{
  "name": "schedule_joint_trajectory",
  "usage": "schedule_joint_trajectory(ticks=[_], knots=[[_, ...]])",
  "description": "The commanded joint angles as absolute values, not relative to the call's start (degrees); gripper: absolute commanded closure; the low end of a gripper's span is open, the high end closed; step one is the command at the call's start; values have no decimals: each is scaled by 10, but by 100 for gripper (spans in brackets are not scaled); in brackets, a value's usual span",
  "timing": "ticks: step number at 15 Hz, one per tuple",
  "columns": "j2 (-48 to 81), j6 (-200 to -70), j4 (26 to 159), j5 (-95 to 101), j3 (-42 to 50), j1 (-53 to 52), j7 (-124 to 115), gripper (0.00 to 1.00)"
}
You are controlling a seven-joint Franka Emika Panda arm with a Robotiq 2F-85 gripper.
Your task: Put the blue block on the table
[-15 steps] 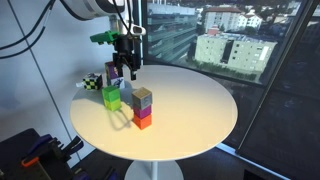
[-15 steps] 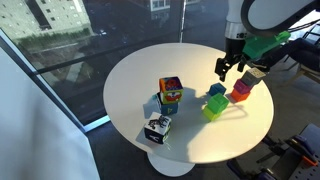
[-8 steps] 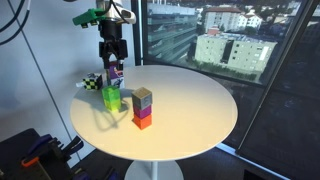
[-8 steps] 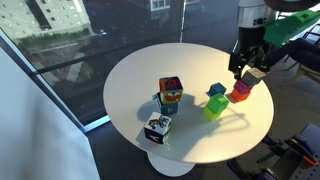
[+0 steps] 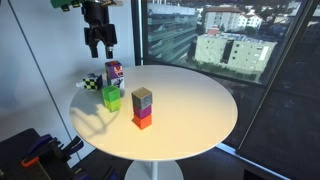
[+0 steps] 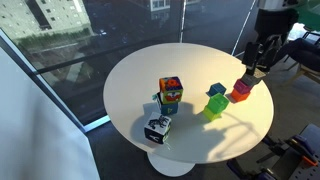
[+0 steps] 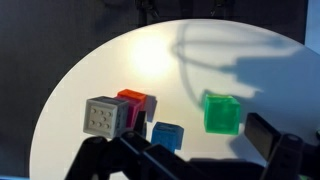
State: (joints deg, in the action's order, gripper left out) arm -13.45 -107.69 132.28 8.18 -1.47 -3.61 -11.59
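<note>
The blue block [image 6: 216, 91] sits on the white round table [image 6: 130, 75], right beside the lime-green cube [image 6: 213, 108]. In the wrist view the blue block [image 7: 167, 134] lies on the table top, left of the green cube [image 7: 221, 112]. My gripper [image 5: 98, 42] is open and empty, high above the table's edge and well above the blocks. It also shows in an exterior view [image 6: 257, 58] and in the wrist view [image 7: 185, 158].
A stack with an orange cube at the bottom [image 5: 142, 108] stands near the blue block; in the wrist view [image 7: 133, 103] a grey cube tops it. A multi-coloured cube [image 6: 170, 93] and a black-and-white patterned cube [image 6: 156, 128] stand further along. Windows stand beside the table.
My gripper has risen from just above the blocks and swung out towards the table's edge, open. The blue block stays on the table beside the green cube.
</note>
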Motion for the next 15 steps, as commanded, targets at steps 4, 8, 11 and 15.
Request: schedule_joint_trajectory(ticks=[4, 8, 11, 15], knots=[[-215, -1105, 1370, 23, -9, -33, -26, 0], [-237, -1126, 1387, 11, -6, -32, -2, 0], [-222, -1120, 1376, 19, -15, -29, -17, 0], [-227, -1124, 1381, 18, -15, -29, -16, 0]])
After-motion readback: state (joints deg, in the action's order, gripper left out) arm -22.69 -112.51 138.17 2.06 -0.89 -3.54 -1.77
